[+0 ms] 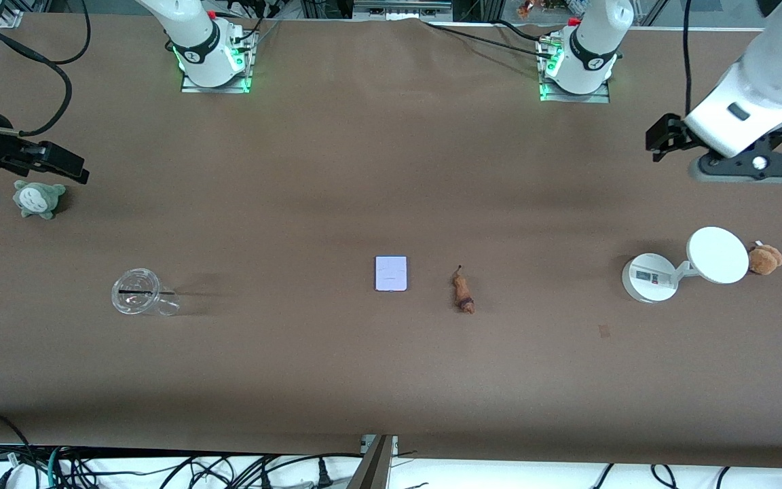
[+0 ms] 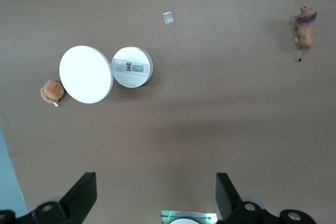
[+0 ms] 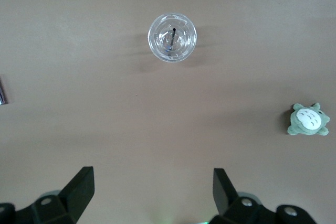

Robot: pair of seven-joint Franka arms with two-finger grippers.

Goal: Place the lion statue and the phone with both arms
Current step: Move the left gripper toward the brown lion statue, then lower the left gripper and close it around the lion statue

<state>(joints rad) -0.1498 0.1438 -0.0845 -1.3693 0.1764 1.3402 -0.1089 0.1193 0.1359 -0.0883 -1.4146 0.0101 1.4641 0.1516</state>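
The phone, pale lavender-white, lies flat near the table's middle. The lion statue, orange-brown with a darker mane end, lies beside it toward the left arm's end; it also shows in the left wrist view. My left gripper is open and empty, up over bare table at the left arm's end. My right gripper is open and empty, up over bare table at the right arm's end, by the grey-green plush. Both are well away from the phone and lion.
A white round-based stand with a disc and a tan plush are at the left arm's end. A clear cup stands toward the right arm's end, and the grey-green plush also shows in the right wrist view.
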